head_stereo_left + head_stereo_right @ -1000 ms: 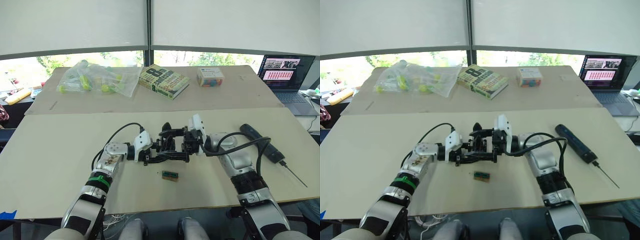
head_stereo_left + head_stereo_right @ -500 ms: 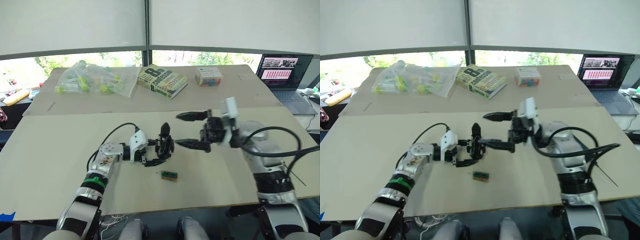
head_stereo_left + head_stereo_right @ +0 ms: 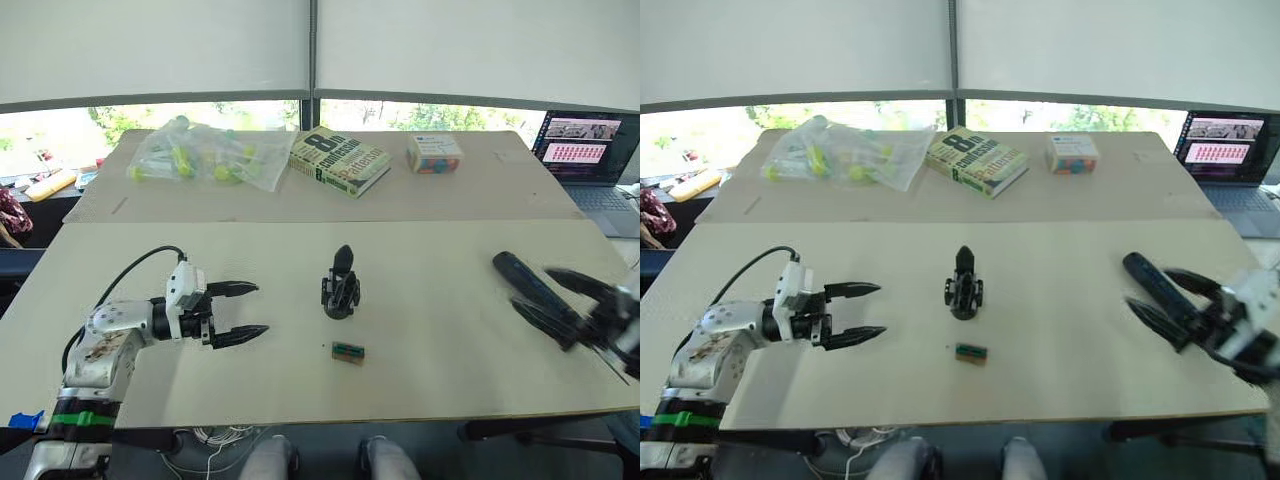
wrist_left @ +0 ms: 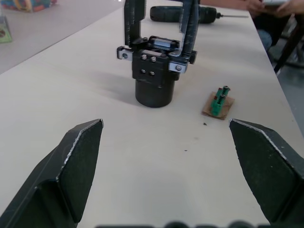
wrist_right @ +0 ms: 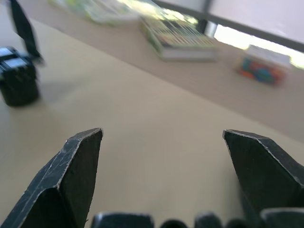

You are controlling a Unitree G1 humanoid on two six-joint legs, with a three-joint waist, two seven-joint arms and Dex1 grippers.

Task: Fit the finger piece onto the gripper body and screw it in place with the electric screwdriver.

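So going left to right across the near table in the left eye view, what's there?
Left gripper → gripper body → small green block → electric screwdriver → right gripper.

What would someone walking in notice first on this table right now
The gripper body stands upright alone at the middle of the near table, with a small green-and-black block just in front of it. The left pincer is open, to the body's left and apart from it. At the right edge, the open right pincer is at the electric screwdriver.
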